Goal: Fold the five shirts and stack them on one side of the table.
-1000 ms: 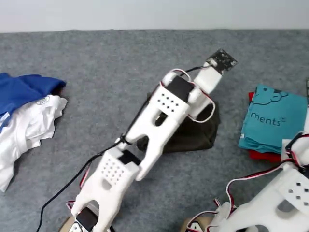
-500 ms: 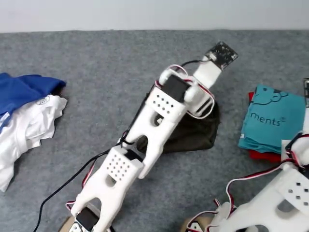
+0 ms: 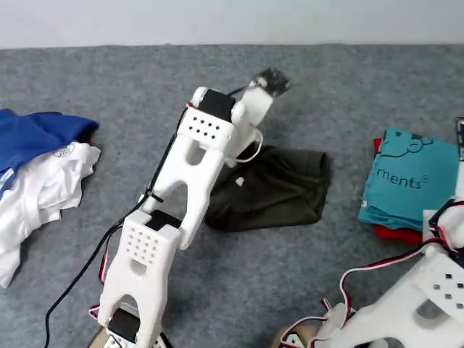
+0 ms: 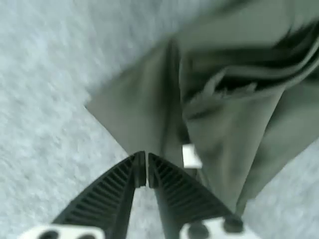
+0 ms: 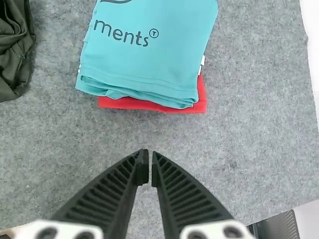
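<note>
Dark olive shirt [image 3: 279,190] likely folded; left gripper [image 4: 142,169] clenched at its edge, right gripper [image 5: 145,169] clenched, empty. Next: carrying it onto teal shirt [image 3: 409,181].

open mat [image 3: 116,94] between white shirt [image 3: 43,188] and dark shirt [image 3: 279,192], crossed diagonally by the left arm [image 3: 188,174]; narrower strip before the teal shirt [image 3: 409,181].

right of the dark green shirt [image 3: 290,192], itself partly hidden by the left arm [image 3: 192,159], the red shirt [image 3: 395,233] shows only edges under the teal shirt [image 3: 409,181]; far left, the blue shirt [image 3: 36,134] is cut off.
</note>
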### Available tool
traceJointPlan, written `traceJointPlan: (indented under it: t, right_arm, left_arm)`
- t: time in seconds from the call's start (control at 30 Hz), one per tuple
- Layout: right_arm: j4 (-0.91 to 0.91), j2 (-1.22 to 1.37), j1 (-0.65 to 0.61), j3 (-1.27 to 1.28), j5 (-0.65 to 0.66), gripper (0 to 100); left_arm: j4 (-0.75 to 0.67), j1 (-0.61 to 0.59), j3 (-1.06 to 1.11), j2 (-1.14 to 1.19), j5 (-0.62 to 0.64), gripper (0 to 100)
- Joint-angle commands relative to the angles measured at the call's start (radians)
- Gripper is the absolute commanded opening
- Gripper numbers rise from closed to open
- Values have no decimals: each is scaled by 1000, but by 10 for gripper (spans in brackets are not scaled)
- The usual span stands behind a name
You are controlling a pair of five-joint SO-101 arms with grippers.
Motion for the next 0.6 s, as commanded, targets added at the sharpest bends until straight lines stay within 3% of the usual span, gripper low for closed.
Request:
traceJointPlan:
  t: [0.0,0.2,0.57]
  right_arm:
    - [38,-19,12,-2,9,26]
    - [38,-19,12,-2,9,26]
    - [39,-19,12,-2,9,26]
  left_arm:
    - [-20,0,113,-69,-41,15]
    - [-52,74,283,-81,-46,15]
    - [21,331,285,-83,-38,14]
